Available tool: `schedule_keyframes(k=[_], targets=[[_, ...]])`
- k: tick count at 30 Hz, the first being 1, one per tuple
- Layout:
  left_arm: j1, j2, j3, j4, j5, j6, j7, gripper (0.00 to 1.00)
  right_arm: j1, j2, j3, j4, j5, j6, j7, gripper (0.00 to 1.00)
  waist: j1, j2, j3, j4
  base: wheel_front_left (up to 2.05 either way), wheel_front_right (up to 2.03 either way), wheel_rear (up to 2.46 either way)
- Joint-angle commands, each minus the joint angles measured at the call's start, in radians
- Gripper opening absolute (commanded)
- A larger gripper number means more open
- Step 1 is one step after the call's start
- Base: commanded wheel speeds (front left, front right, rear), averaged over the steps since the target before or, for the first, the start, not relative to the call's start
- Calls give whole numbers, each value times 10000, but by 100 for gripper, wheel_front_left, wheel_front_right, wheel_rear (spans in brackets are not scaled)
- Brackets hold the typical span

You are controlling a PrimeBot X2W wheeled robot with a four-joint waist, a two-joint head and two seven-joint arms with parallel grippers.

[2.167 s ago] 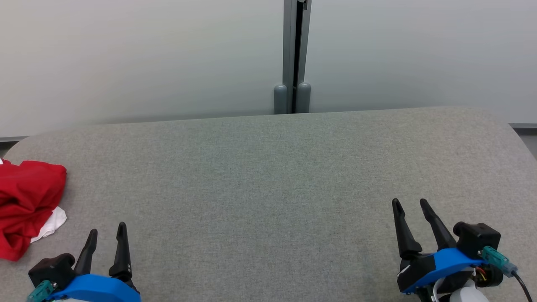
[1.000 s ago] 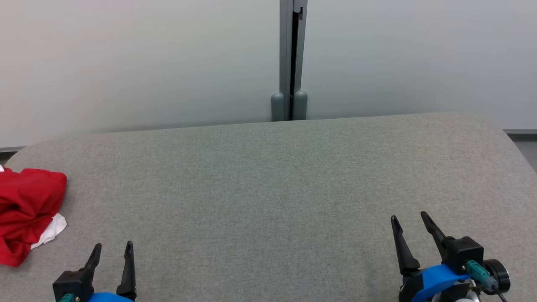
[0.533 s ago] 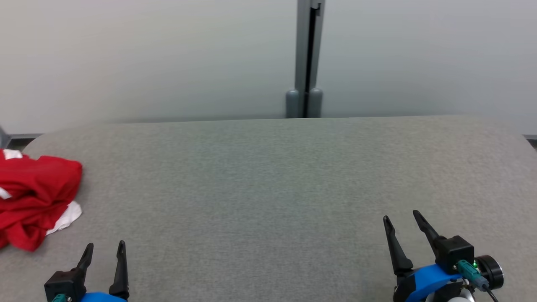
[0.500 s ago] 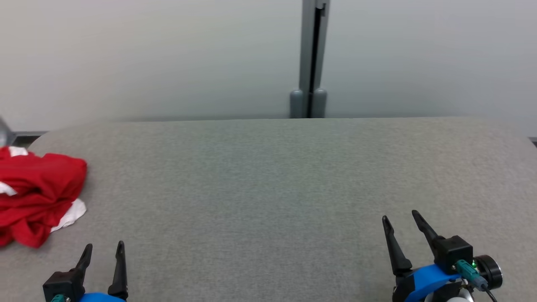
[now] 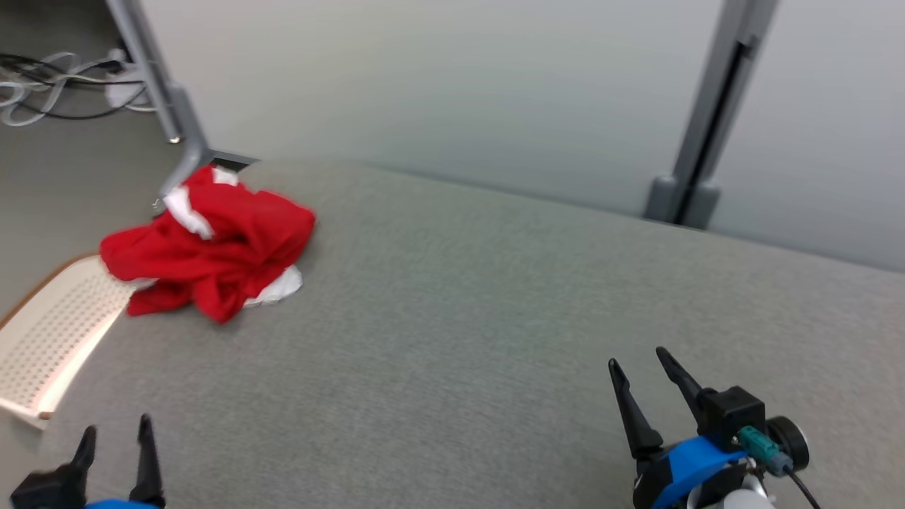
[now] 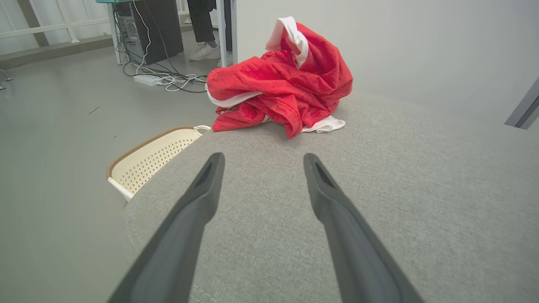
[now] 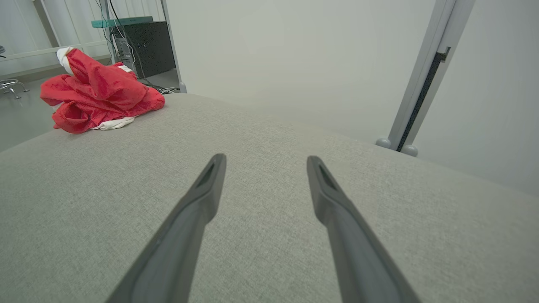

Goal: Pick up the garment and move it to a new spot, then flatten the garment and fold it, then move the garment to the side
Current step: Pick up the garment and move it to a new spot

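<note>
A wide grey padded table [image 5: 495, 318] stretched out before a pale wall. A crumpled red garment [image 5: 212, 247] with white trim lay heaped at the table's far left corner, right at the edge, with a cream basket [image 5: 49, 339] on the floor beside it. The left gripper [image 5: 117, 426] and right gripper [image 5: 638, 358] hovered near the front edge, both spread wide and empty, well apart from the cloth. A nudge or shallow pinch on one loose fold could probably tip the heap off the edge.

Pale wall [image 5: 438, 85] across the top, grey post [image 5: 703, 106] at upper right. Grey floor [image 5: 49, 177] and tangled cables [image 5: 42, 74] upper left, cream perforated basket [image 5: 56, 332] lower left.
</note>
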Motion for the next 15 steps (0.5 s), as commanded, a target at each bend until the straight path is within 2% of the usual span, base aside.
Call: schedule_keyframes(k=[1,9,15], targets=[[-83,65,91,11,-3,-13,-46,100,-122,-58,32,53,72,-1,-38,100,0,0,327,496,0,0,0],[147,7,664,86,85,-13,-46,100,-399,-54,394,301,279,-1,-38,100,0,0,464,1622,0,0,0],[-17,-155,1325,416,170,-12,-46,100,-689,-55,744,468,159,-1,-38,100,0,0,703,1732,0,0,0]])
